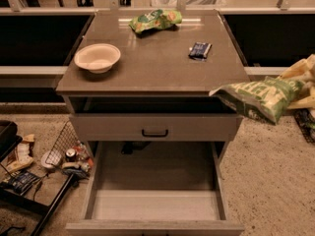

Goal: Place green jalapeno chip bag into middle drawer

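- Because the right border cuts across it, only the pale fingers of the gripper (305, 85) are seen; the arm behind them is out of view.
- The fingers are closed on the right end of the green jalapeno chip bag (258, 98), one above it and one below.
- The bag is held in the air, roughly level, just off the right front corner of the cabinet top (157, 77).
- The middle drawer (155, 204) is pulled out at the bottom of the view. Its front wall is partly cut off by the lower border, and its rear part is lost in shadow.
- The pale plank floor of the drawer is exposed across its width, and open carpet lies to its right.
- The bag is located above and to the right of the drawer, outside its right side wall.
- A closed drawer front (155, 128) with a black handle is seen between the top and the open drawer.
- A bowl (97, 58), a second green bag (155, 20) and a dark packet (200, 50) are set well apart on the top.
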Available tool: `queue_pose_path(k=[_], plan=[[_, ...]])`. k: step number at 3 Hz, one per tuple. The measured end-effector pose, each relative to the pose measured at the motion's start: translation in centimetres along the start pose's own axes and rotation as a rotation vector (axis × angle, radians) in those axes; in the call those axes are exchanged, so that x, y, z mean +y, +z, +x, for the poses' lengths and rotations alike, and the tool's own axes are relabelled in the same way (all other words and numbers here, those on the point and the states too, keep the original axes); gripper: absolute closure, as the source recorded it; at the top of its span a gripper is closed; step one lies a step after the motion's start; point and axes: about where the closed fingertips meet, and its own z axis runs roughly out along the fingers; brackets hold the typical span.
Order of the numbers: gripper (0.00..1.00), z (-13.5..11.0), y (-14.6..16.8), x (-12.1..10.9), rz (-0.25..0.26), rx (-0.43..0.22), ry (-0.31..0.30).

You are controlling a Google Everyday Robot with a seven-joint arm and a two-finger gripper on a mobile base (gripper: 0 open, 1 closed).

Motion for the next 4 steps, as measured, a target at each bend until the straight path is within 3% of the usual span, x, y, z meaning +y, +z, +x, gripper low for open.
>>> queue_pose_path(k=[2, 3, 4], plan=[[1.0, 0.0, 2.3, 0.1, -0.015, 0.016, 0.01], [1.0, 2.0, 7.7, 2.5, -0.087, 0.046, 0.049], [1.0, 5.4, 15.1, 8.1, -0.217, 0.062, 0.144]])
